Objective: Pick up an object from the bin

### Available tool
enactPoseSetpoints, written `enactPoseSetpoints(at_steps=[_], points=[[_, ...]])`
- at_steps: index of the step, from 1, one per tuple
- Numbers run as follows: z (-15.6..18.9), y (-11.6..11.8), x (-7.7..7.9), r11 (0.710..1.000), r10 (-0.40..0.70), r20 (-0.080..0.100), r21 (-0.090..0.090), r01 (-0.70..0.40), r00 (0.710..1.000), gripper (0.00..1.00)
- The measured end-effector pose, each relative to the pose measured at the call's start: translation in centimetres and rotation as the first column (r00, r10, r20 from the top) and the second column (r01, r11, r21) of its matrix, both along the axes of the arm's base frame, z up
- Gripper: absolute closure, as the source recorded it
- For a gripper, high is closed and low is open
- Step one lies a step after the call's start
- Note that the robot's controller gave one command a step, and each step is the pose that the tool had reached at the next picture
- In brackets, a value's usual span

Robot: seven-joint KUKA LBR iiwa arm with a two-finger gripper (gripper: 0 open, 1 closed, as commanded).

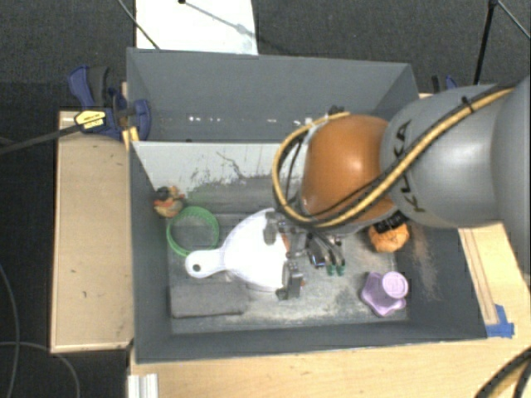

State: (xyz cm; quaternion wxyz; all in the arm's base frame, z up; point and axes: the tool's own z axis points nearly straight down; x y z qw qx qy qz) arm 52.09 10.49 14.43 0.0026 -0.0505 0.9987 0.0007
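The arm, cut off at the right edge, hides much of an orange thing by the bin's right wall. The end effector covers the right side of the white scoop. A small thing, perhaps a toy, is too tiny to tell.

You can read one marking: black letters on the grey arm, just beside the orange cover. They spell "KUKA" in part, crossed by the yellow-and-black cable.
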Motion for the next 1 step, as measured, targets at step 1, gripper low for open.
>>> enactPoseSetpoints(at_steps=[1], points=[[-1.17, 2.99, -0.09, 0.994, 0.106, -0.005, -0.001, -0.106, 0.994, 0.00]])
